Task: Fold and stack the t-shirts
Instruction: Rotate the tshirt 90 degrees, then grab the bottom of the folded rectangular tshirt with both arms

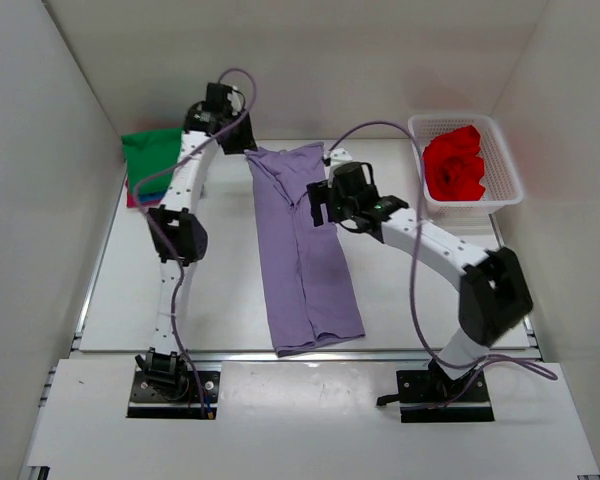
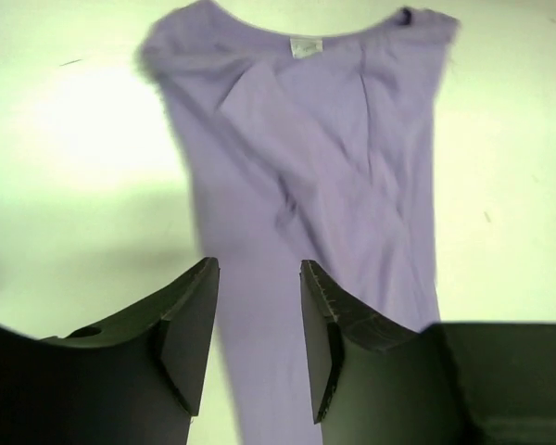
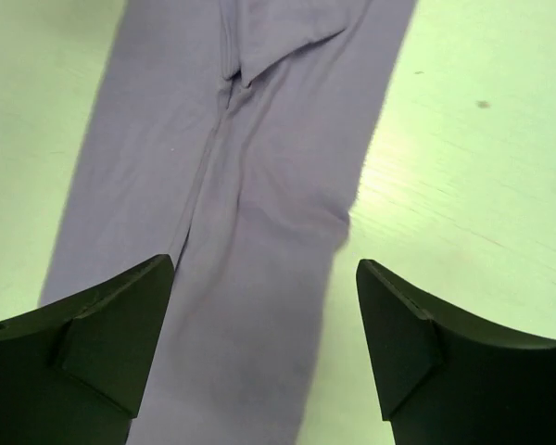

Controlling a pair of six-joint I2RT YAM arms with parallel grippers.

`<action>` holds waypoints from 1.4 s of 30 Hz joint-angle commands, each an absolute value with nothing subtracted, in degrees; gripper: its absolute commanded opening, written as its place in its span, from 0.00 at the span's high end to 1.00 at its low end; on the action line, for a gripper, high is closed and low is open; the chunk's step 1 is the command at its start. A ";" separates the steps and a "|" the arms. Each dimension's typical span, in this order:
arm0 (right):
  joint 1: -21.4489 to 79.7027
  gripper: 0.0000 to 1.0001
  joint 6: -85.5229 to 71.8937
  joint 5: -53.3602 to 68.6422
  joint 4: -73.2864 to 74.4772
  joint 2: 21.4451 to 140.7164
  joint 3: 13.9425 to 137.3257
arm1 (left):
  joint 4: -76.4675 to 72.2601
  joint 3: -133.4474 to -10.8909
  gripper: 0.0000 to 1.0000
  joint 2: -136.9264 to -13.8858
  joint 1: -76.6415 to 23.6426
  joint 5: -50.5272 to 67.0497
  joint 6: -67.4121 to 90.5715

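Observation:
A lavender-purple t-shirt lies flat down the middle of the table, folded lengthwise into a long strip, collar at the far end. My left gripper hovers open at the collar end's left corner; in the left wrist view its fingertips frame the lavender cloth below, with nothing between them. My right gripper stands wide open over the strip's right edge; the right wrist view shows the lavender fabric under its spread fingers. A red t-shirt sits crumpled in the basket. A folded green t-shirt lies at the far left on a magenta one.
The white lattice basket stands at the far right against the wall. White walls enclose the table on the left, right and back. The lavender strip's hem reaches the table's near edge.

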State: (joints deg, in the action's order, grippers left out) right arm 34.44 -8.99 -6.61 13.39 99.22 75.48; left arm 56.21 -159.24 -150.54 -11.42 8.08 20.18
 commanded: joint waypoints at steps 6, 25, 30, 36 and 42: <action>30.77 0.21 -12.91 -2.73 20.30 77.20 56.46 | 72.25 -132.69 0.46 -103.51 -14.06 -3.51 15.20; 26.27 0.41 -30.75 15.65 23.73 49.84 23.56 | 27.09 -25.94 0.41 -51.85 -40.69 6.76 45.17; 28.39 0.41 -34.27 16.52 21.63 49.30 19.79 | 19.96 -20.57 0.39 -51.85 -43.94 6.07 49.83; 29.71 0.41 -36.73 16.44 19.34 49.65 18.37 | 13.72 -20.30 0.38 -59.14 -49.64 6.42 52.74; 30.15 0.41 -36.56 16.43 19.16 51.42 18.37 | 13.71 -23.99 0.39 -68.11 -52.56 6.86 54.13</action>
State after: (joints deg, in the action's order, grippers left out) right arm 29.78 -35.81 16.10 20.27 50.83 18.94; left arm 12.91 -23.51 -65.95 -51.64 7.31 52.90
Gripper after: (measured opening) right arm 0.590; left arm 0.614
